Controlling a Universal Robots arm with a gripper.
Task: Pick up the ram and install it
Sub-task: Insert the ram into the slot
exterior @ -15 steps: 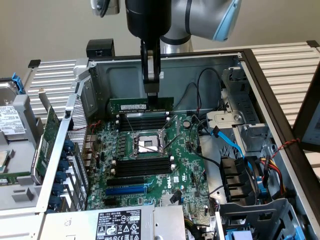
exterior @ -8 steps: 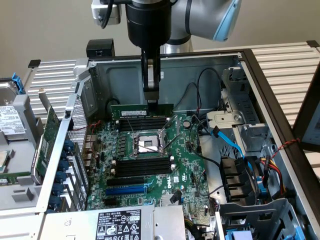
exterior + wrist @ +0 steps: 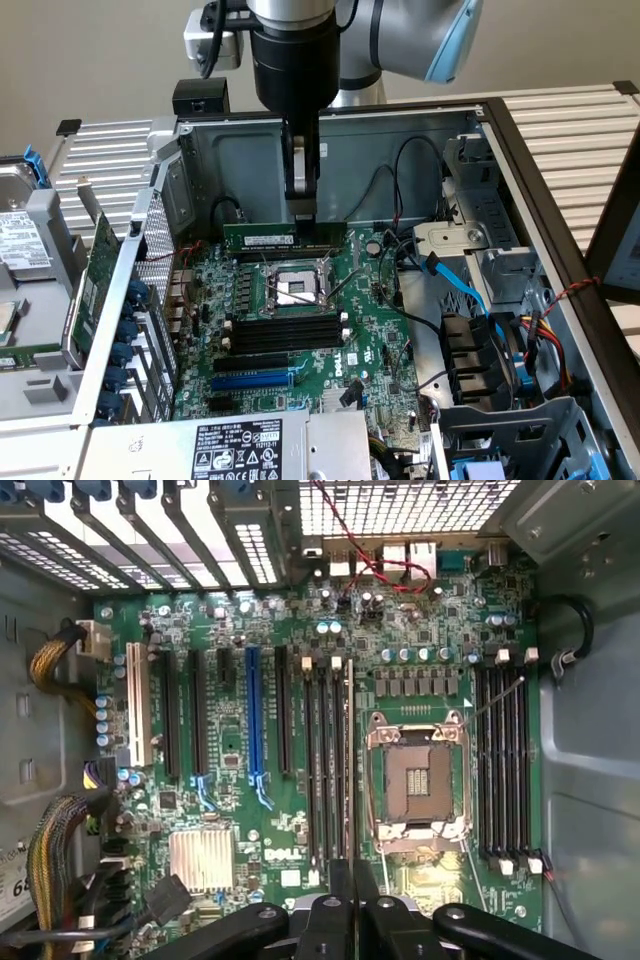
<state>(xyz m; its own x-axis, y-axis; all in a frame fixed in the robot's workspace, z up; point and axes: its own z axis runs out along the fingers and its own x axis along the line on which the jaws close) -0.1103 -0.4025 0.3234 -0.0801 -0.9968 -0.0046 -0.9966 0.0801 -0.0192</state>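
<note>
The ram (image 3: 262,238) is in my gripper (image 3: 300,222), pinched near the middle of its length with the jaws closed on it. The stick hangs level, with its white label strip facing the exterior camera. From there I see it in front of the far edge of the motherboard (image 3: 370,330), beyond the empty CPU socket (image 3: 290,290). I cannot tell whether it touches the board, nor which row of slots it is lined up with. In the wrist view the two black fingers (image 3: 338,920) are pressed close together.

On the near side of the socket, a bank of black memory slots (image 3: 285,332) lies parallel to the stick, all of them empty. Nearer still is a blue expansion slot (image 3: 250,380). A finned silver heat sink (image 3: 200,860) sits on the board near the DELL lettering.

The board lies flat in an open computer case (image 3: 250,160). A blue data cable (image 3: 460,290) crosses the drive bay at the exterior view's right, and a labelled power supply (image 3: 235,450) fills the near edge. Outside the case, at the exterior view's left, a hard drive (image 3: 22,240) lies on the slatted table (image 3: 570,130).
</note>
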